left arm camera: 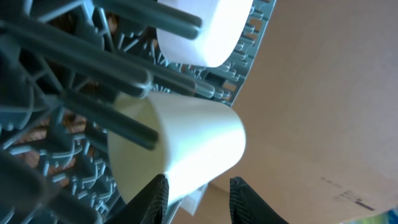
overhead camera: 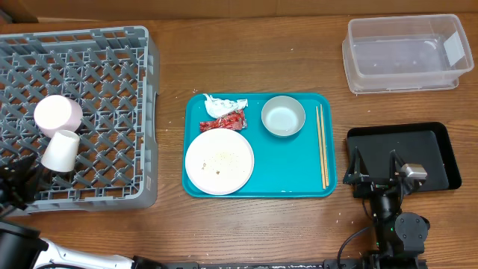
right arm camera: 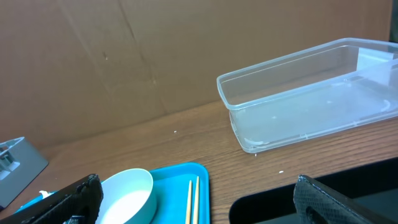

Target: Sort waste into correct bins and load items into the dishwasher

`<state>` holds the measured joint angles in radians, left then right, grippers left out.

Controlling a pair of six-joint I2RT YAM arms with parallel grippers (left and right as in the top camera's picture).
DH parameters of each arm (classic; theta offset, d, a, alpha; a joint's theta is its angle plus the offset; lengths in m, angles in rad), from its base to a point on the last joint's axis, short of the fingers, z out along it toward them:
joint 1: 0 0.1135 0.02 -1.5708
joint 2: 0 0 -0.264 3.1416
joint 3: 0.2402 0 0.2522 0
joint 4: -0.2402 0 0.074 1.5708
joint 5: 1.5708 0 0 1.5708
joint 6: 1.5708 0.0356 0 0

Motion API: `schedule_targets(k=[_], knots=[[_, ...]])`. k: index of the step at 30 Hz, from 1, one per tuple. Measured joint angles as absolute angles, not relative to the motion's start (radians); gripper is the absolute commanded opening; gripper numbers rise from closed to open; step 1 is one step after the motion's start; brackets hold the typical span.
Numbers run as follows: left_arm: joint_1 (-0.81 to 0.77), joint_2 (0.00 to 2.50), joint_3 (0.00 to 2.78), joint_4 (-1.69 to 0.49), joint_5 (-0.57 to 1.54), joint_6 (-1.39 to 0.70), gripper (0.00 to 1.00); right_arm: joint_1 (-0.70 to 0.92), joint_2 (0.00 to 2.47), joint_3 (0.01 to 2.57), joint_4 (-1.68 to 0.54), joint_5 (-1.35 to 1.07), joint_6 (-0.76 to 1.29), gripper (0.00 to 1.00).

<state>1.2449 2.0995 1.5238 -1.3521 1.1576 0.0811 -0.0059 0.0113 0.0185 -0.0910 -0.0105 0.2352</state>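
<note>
At 2 o'clock from the teal tray point(overhead camera: 276, 168), the clear tub point(overhead camera: 403, 54) carries a white label point(overhead camera: 454, 47) on its right end, and I can read no writing on it from my feeds. The red wrapper point(overhead camera: 222, 122) has pale print too small to make out. The faint marks on the cardboard point(left arm camera: 323, 124) in my left wrist view are just as unreadable.

All the waste I see is on the teal tray. One crumpled white napkin point(overhead camera: 224, 105) sits at 11 o'clock with the single wrapper against its lower edge. Loose pale grains point(overhead camera: 222, 158) are scattered over the one round white plate point(overhead camera: 202, 172) at 7 o'clock. One pale bowl point(overhead camera: 283, 116) stands upright at 1 o'clock, and two thin wooden chopsticks point(overhead camera: 321, 146) lie side by side along the 3 o'clock edge.

The grey lattice dish rack point(overhead camera: 104, 52) at 9 o'clock holds two pieces: one cup point(overhead camera: 57, 114) (pinkish, tipped on its side) and one white cup point(overhead camera: 61, 151) lying just beside it. I count two bins — the tub and the black tray point(overhead camera: 441, 146) at 3 o'clock.

My left gripper point(left arm camera: 198, 193) is at the rack's 7 o'clock corner. Its fingers are parted a little with the white cup right at their tips, and I cannot tell whether they touch it. My right gripper point(right arm camera: 198, 193) is spread wide over the black tray, holding nothing.
</note>
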Motion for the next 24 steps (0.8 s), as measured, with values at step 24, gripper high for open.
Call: schedule_targets(k=[24], knots=[[0.907,2.098,2.12,-1.666,0.642,0.042,0.04,-0.006,0.011,0.019,-0.091,-0.01,0.235,1.0]])
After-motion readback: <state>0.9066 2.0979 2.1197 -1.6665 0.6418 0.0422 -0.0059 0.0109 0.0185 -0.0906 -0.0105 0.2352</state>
